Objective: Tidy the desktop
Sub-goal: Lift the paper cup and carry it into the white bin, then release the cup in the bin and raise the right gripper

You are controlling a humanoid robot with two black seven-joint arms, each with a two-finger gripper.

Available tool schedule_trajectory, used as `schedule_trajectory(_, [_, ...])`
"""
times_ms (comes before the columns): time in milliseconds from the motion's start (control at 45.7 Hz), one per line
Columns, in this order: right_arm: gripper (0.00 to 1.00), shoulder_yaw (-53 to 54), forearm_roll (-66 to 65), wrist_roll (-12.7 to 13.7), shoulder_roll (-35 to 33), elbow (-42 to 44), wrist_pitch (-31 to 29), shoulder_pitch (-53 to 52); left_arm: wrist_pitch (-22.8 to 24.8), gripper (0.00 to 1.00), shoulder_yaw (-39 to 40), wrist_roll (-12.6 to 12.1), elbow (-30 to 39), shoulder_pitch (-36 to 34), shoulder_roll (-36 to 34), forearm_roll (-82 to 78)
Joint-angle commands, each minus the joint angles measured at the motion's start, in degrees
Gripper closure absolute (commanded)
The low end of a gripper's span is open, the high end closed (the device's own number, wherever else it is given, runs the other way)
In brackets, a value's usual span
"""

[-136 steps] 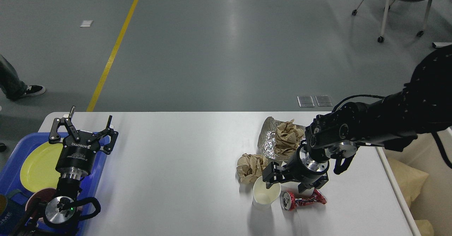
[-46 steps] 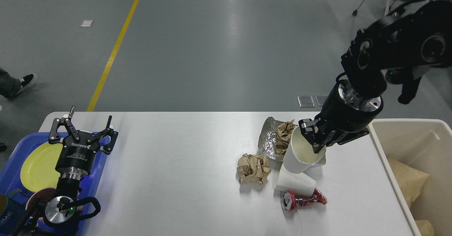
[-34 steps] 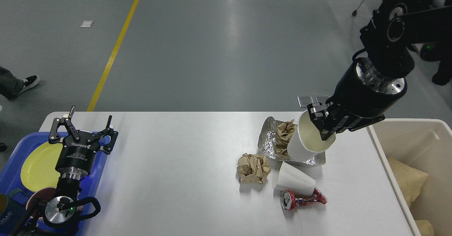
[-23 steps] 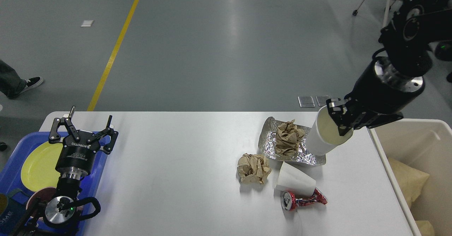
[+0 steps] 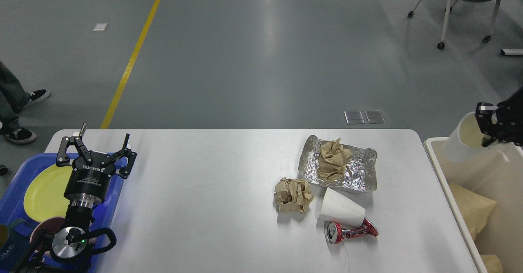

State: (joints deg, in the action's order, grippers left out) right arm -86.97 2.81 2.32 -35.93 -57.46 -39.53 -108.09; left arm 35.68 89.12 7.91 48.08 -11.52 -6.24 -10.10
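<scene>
The white desktop point(image 5: 212, 207) holds a foil tray point(image 5: 359, 175) with a crumpled brown paper ball point(image 5: 334, 158) in it, a second brown paper ball point(image 5: 292, 194), a white paper cup point(image 5: 340, 212) lying on its side and a crushed red can point(image 5: 350, 231). My right gripper point(image 5: 487, 130) is at the right edge of the view, shut on the rim of another white paper cup point(image 5: 461, 139), holding it above the beige bin point(image 5: 434, 150). My left gripper point(image 5: 96, 142) is open and empty above the blue tray point(image 5: 112, 199).
The blue tray at the left holds a yellow plate point(image 5: 43, 191) and a reddish bowl point(image 5: 45, 228). The bin holds brown paper point(image 5: 474, 207). A person's feet point(image 5: 18, 113) stand left of the table. A chair point(image 5: 466, 3) is at the far right.
My right gripper has carried the white cup up from the table and rightward, off past the table's edge to above the beige bin. The left arm has not moved.
</scene>
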Motion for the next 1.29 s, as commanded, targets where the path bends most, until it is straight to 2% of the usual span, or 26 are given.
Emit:
schedule_trajectory(0, [1.0, 5.66, 0.0, -0.04, -4.67, 10.42, 2.7, 12.62, 0.0, 0.04, 0.0, 0.0, 0.0, 0.0, 0.0, -0.01])
schedule_trajectory(109, [1.0, 11.11, 0.26, 0.05, -5.2, 17.98, 7.79, 24.3, 0.0, 0.03, 0.0, 0.0, 0.0, 0.0, 0.0, -0.01])
schedule_trajectory(153, [1.0, 14.53, 0.88, 0.05, -5.02, 21.06, 11.57, 31.95, 0.0, 0.04, 0.0, 0.0, 0.0, 0.0, 0.0, -0.01])
schedule_trajectory(350, [1.0, 27.1, 1.32, 0.22, -4.23, 26.17, 27.82, 49.18, 0.0, 0.04, 0.0, 0.0, 0.0, 0.0, 0.0, -0.01])
schedule_trajectory(438, [1.0, 31.32, 1.32, 0.31, -1.17, 30.11, 34.94, 57.09, 0.0, 0.04, 0.0, 0.09, 0.0, 0.0, 0.0, -0.01])
schedule_trajectory(525, [1.0, 35.45, 1.84, 0.57, 3.05, 37.4, 39.43, 65.18, 0.0, 0.03, 0.0, 0.0, 0.0, 0.0, 0.0, -0.01])
schedule_trajectory(766, [1.0, 42.4, 3.95, 0.84, 14.04, 53.59, 42.6, 78.82, 0.0, 0.04, 0.0, 0.09, 0.0, 0.0, 0.0, -0.01])
schedule_trajectory(1160, [1.0, 42.23, 3.95, 0.75, 14.75, 53.94, 43.22, 79.26, 0.0, 0.04, 0.0, 0.0, 0.0, 0.0, 0.0, -0.01])
schedule_trajectory(1270, [0.26, 42.67, 3.95, 0.66, 14.31, 53.51, 47.69, 79.26, 0.0, 0.04, 0.0, 0.0, 0.0, 0.0, 0.0, -0.01])
